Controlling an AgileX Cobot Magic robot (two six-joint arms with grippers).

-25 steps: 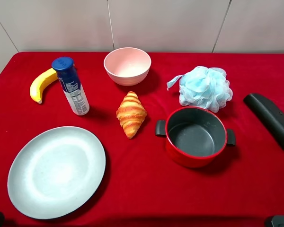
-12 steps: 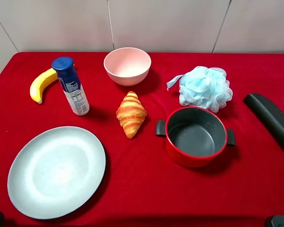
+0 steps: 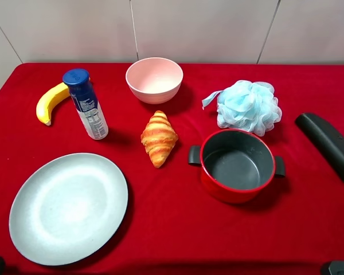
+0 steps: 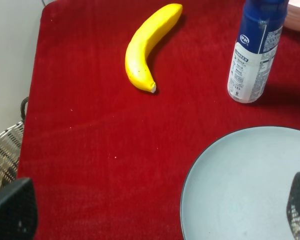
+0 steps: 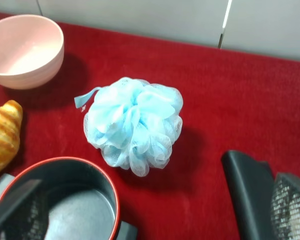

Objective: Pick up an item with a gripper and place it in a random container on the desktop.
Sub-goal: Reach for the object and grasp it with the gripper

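1. item location. the bath pouf sits on the red cloth at the back right of the desktop. it is just behind the red pot without touching it, and the black curved bar lies off to its right. its ribbon loop trails toward the pink bowl.

2. container location. the plate lies flat and bare at the front left, well apart from the pouf. the croissant and the pot lie between the two.

3. gripper state. the right gripper is raised and back from the pouf, with its fingers spread wide, one over the pot rim and one beside the bar. it holds nothing. the left gripper hangs over the plate's near edge, also spread wide and empty, with the banana and the spray can beyond it.

4. assessment. no grasp has begun. the right arm is probably the one to use, since the pouf lies on its side. expect the mesh to compress, so close well past first contact. you must carry it clear of the pot and croissant to reach the plate.
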